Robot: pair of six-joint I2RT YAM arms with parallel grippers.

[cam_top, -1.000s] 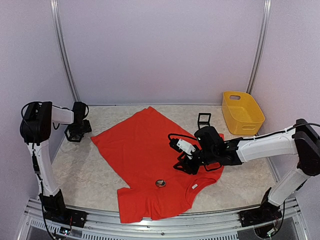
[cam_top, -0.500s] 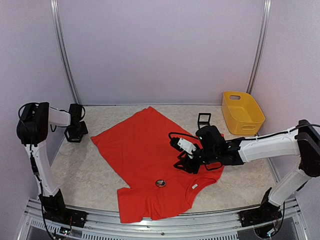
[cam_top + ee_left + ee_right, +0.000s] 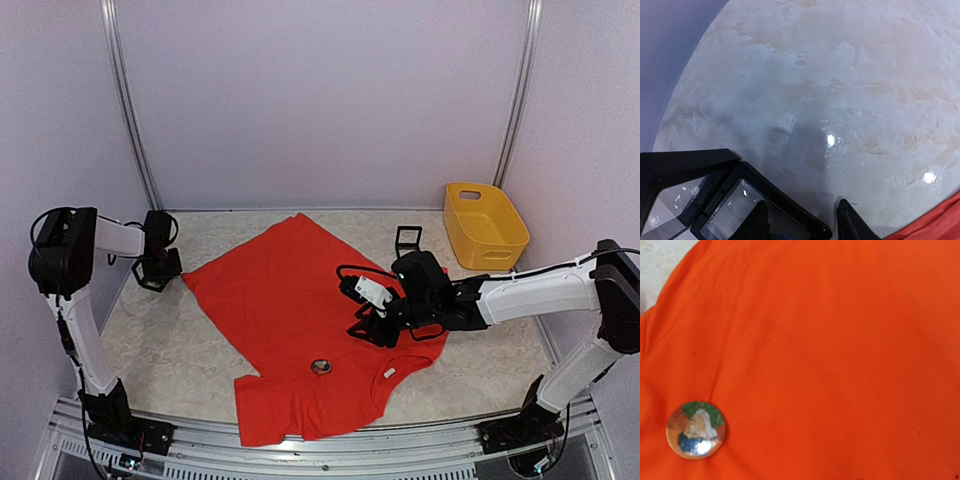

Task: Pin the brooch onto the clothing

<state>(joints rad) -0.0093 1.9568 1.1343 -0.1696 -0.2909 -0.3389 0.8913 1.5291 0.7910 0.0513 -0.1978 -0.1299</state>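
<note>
Shirt (image 3: 290,300): red, spread flat across the middle of the table (image 3: 180,350). The collar end is nearest the arm bases and the hem runs toward the back wall. A white label (image 3: 388,372) shows at the neckline, on the near right.

Brooch (image 3: 321,366): round, lying face up on the shirt's chest just left of the neckline. The right wrist view shows its face in green, white, blue and a coppery tone, with glare on it. I cannot tell whether it is pinned through the fabric or only resting on it.

Right gripper (image 3: 372,330): over the shirt, a little beyond and to the right of the brooch, apart from it. Its camera looks down on red fabric with the brooch at lower left, and no fingers are in that frame. From above the claw is a dark mass, so I cannot tell how wide the jaws stand. The brooch is not in it.

Left gripper (image 3: 158,272): low over the table at the far left, just beside the shirt's left corner. In the wrist view, two dark fingers (image 3: 759,222) are parted with a gap between them and the corner of a clear-paneled black frame in the gap. A sliver of red is at the lower right of that frame.

Farther back, right of the shirt: a small black stand (image 3: 407,240), upright. Beyond it, near the right wall, is a yellow basket (image 3: 485,228).
</note>
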